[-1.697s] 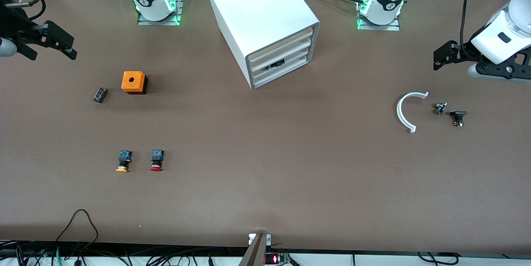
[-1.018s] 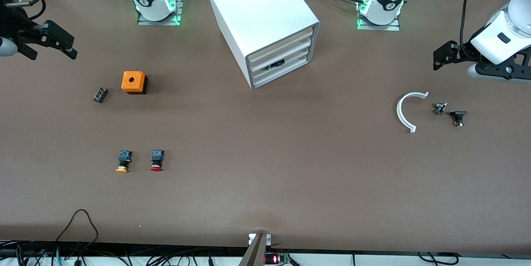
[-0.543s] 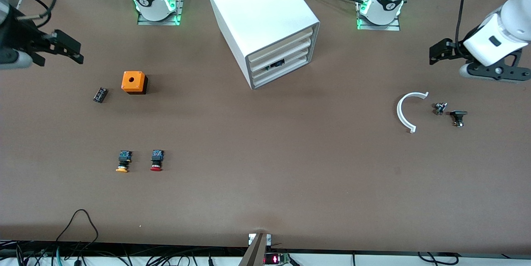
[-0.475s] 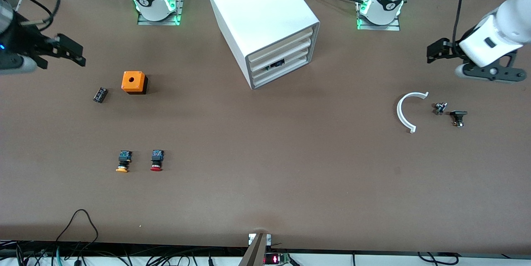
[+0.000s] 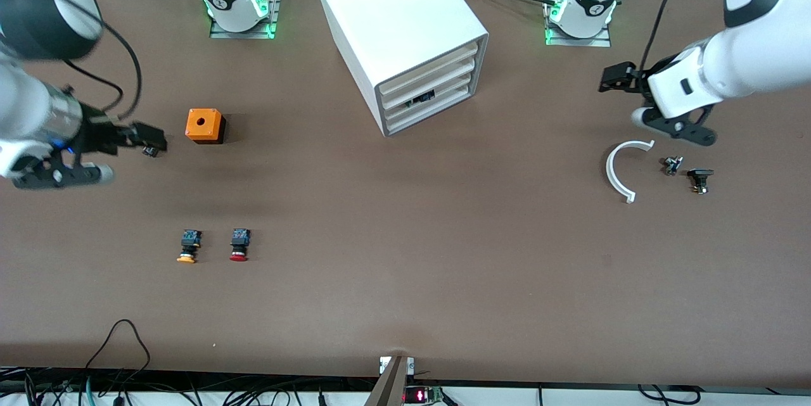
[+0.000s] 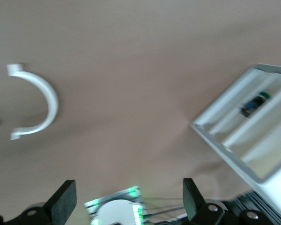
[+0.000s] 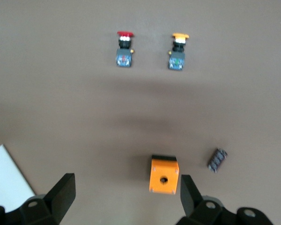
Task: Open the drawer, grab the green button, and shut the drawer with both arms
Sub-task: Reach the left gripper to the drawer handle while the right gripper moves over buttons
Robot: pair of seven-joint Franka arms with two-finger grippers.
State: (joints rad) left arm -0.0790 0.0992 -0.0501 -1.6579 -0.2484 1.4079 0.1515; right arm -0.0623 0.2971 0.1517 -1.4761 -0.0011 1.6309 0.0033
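The white cabinet [image 5: 399, 26] stands at the middle of the table near the robots' bases, and all its cream drawer fronts [image 5: 434, 84] sit flush. In the left wrist view the green-capped button [image 6: 254, 101] shows in a gap at one lower drawer [image 6: 267, 117]. In the front view it is only a dark spot [image 5: 421, 99]. My left gripper [image 5: 609, 79] [image 6: 126, 201] hangs open over the table between the cabinet and a white curved piece, holding nothing. My right gripper [image 5: 152, 139] [image 7: 126, 194] is open and holds nothing, over a small black part beside the orange box.
An orange box [image 5: 204, 125] with a hole and a small black part [image 7: 217, 160] lie toward the right arm's end. Nearer the front camera lie a yellow-capped button [image 5: 188, 246] and a red-capped one [image 5: 239, 244]. A white curved piece [image 5: 618, 171] and two small dark parts [image 5: 671, 165] [image 5: 699, 179] lie toward the left arm's end.
Both arms have swung in from the table's ends. The right gripper came down beside the orange box. The left gripper moved toward the cabinet. Both stayed open.
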